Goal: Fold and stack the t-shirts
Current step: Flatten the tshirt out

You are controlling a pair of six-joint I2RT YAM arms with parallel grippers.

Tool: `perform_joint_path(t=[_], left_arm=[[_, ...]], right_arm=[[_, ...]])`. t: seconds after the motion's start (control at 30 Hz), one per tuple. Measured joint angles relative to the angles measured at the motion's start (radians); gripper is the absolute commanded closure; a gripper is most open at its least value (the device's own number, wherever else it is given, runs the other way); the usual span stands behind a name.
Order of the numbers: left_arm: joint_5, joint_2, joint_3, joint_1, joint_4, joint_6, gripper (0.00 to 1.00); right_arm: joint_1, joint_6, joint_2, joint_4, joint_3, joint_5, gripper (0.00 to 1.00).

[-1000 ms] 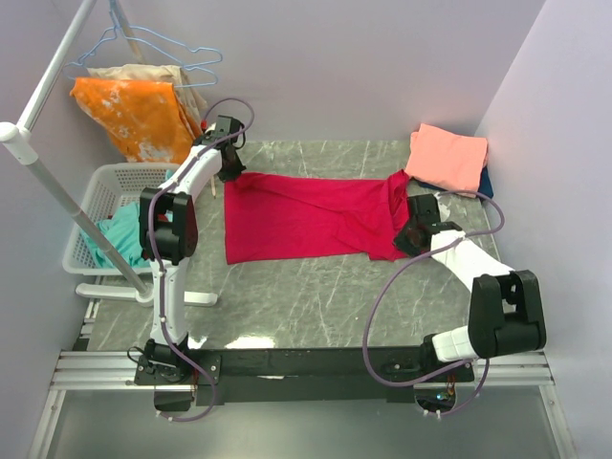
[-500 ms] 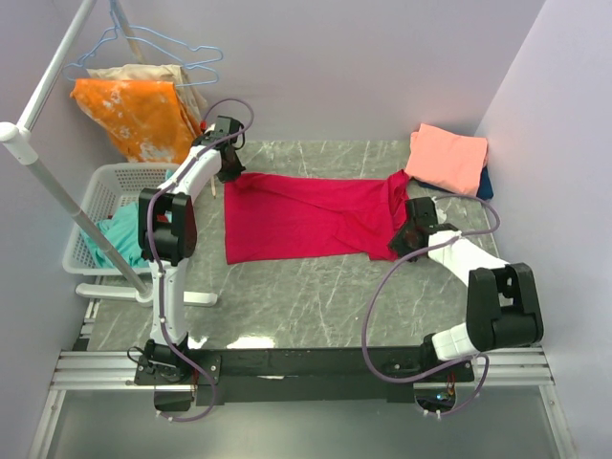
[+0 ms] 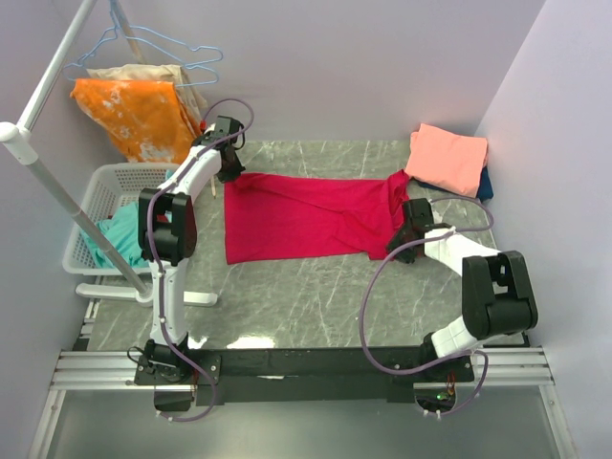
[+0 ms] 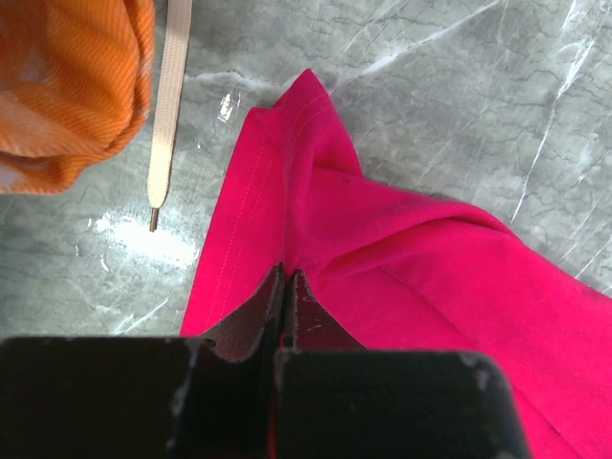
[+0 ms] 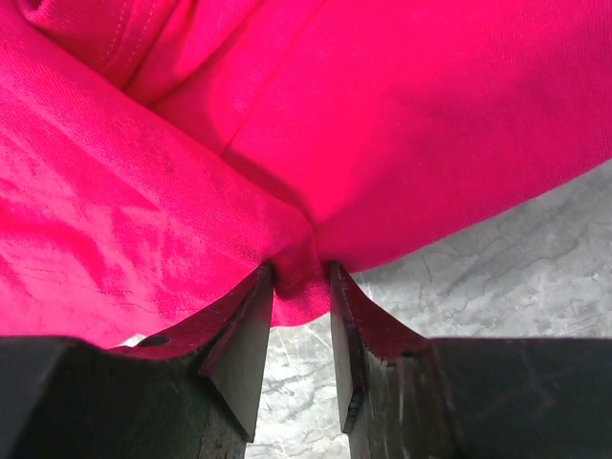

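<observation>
My view: the crimson t-shirt [image 3: 306,215] lies spread flat across the table [image 3: 306,296]. At its far left corner, the left pincer [image 4: 285,279] is pressed together, pinching the cloth. At its near right edge, the right pincer [image 5: 301,277] stands partly spread, with a fold of hem between its fingers. The salmon-pink t-shirt [image 3: 448,158] lies folded at the far right.

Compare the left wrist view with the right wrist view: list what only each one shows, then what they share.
Left wrist only: the orange cloth, a beige strap, and the left gripper shut on an edge of the crimson t-shirt. Right wrist only: the right gripper, jaws parted with a fold of that shirt between them. Both: the crimson t-shirt lying on the grey marble table.
</observation>
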Motion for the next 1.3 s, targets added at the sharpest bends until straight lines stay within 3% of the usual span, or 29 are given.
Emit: perform_joint_path(t=[0.07, 0.2, 0.27, 0.47, 0.6, 0.77, 0.87, 0.9, 0.93, 1.3], left_arm=[[0.000, 0.000, 0.000, 0.000, 0.000, 0.000, 0.99], [0.000, 0.000, 0.000, 0.000, 0.000, 0.002, 0.99], [0.000, 0.000, 0.000, 0.000, 0.000, 0.005, 0.99], [0.000, 0.000, 0.000, 0.000, 0.000, 0.007, 0.99], [0.000, 0.000, 0.000, 0.000, 0.000, 0.007, 0.99], [0.000, 0.000, 0.000, 0.000, 0.000, 0.007, 0.99], [0.000, -0.003, -0.002, 0.000, 0.000, 0.007, 0.99], [0.000, -0.004, -0.002, 0.000, 0.000, 0.007, 0.99], [0.000, -0.004, -0.002, 0.000, 0.000, 0.007, 0.99], [0.000, -0.028, -0.012, 0.000, 0.001, 0.007, 0.99]], right_arm=[[0.000, 0.000, 0.003, 0.002, 0.002, 0.000, 0.63], [0.000, -0.002, 0.013, 0.002, 0.010, -0.001, 0.82], [0.000, -0.002, 0.016, 0.000, 0.011, 0.000, 0.86], [0.016, 0.004, 0.014, -0.037, 0.026, 0.027, 0.85], [0.037, 0.008, -0.006, -0.077, 0.031, 0.050, 0.74], [0.053, 0.008, -0.039, -0.124, 0.047, 0.065, 0.72], [0.057, 0.008, -0.058, -0.136, 0.051, 0.071, 0.82], [0.057, 0.008, -0.061, -0.138, 0.051, 0.071, 0.94], [0.057, 0.010, -0.063, -0.139, 0.052, 0.071, 1.00], [0.058, 0.014, -0.068, -0.149, 0.066, 0.075, 1.00]])
